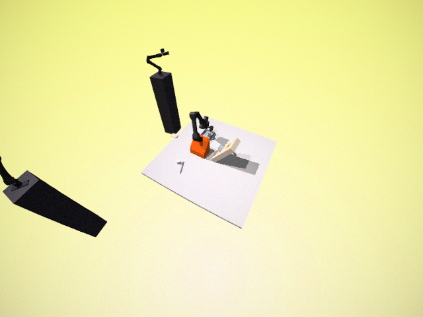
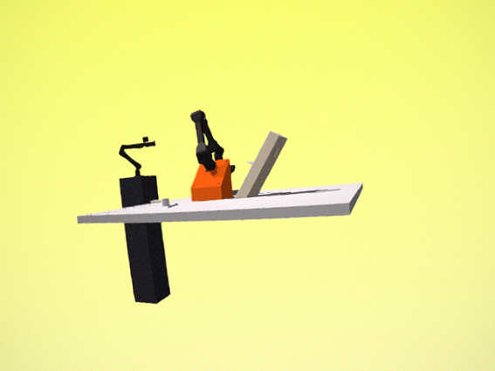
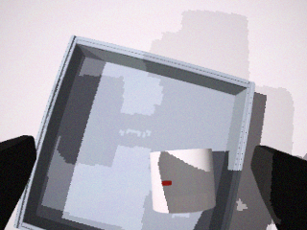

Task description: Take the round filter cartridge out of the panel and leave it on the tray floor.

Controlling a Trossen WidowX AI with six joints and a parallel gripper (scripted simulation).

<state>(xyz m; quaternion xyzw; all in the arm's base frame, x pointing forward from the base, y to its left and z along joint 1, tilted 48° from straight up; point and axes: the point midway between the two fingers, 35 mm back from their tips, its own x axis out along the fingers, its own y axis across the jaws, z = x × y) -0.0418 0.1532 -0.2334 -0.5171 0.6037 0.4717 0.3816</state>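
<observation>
The white round cartridge (image 3: pixel 187 187) lies on its side inside the grey-blue tray (image 3: pixel 192 115), toward the lower right of the wrist view. A small red mark shows on it; its slots are not visible. Whether it touches the tray wall is unclear. My gripper (image 3: pixel 146 152) is open and empty above the tray, its black fingers wide apart at either side of the wrist view. The beige service panel (image 1: pixel 225 150) (image 2: pixel 261 166) leans beyond the orange base, with an orange-yellow patch on its face.
The orange base (image 1: pixel 199 146) (image 2: pixel 210 180) stands between the tray and a small grey item (image 1: pixel 181 166) on the white table (image 1: pixel 218 191) (image 2: pixel 285 205). Dark pedestals (image 1: pixel 165 102) (image 1: pixel 57 205) with other arms stand off the table.
</observation>
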